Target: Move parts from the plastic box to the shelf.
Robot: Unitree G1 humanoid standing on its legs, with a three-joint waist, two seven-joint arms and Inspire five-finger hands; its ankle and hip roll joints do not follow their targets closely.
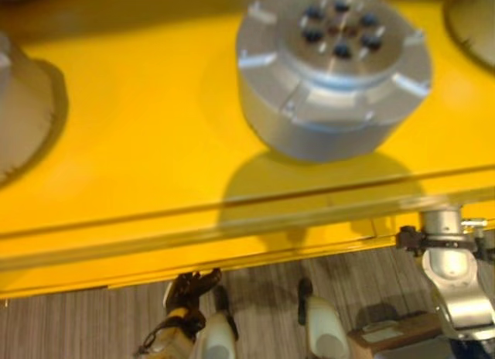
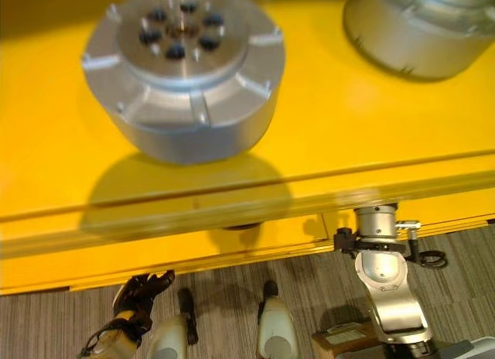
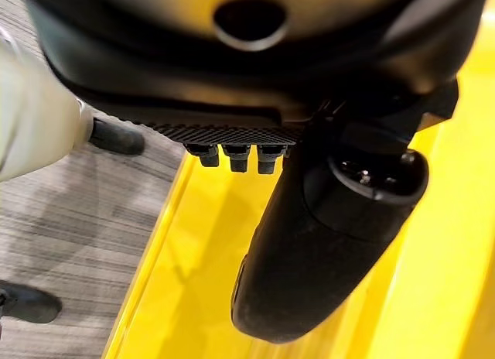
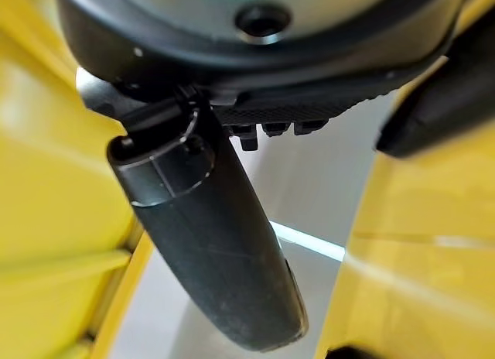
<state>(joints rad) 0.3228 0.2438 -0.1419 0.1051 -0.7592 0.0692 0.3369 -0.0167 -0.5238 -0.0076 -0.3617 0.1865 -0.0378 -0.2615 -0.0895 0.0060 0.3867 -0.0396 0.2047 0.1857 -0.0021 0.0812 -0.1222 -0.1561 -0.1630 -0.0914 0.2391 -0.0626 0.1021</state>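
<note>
Yellow shelf [image 1: 139,165]: smooth, glossy painted metal, flat top, with a stepped front lip running the whole width. Taken as landmark.

Far left on the shelf top, a dull grey metal part [image 1: 23,111], cut by the view's edge, rounded wall flaring to its base.

Centre of the shelf top, the main part [image 1: 332,73]: a thick machined metal disc, matt silver, with a raised round hub carrying a ring of dark bolt heads and radial ribs out to the rim. It stands flat, set back from the front lip, with a strip of bare yellow between the two. Open shelf surface lies between it and the left part.

Right of it, another grey round part [image 2: 418,26], smooth-walled, well apart from the disc.

Below the shelf's front edge, over grey ribbed carpet [image 1: 77,328], the left hand [image 1: 186,291] shows dark with fingers spread, holding nothing. In its wrist view the thumb [image 3: 325,243] juts out beside yellow shelf metal.

The right hand [image 4: 216,251] is under the shelf lip, its thumb standing straight between yellow surfaces; its fingers are spread.
</note>
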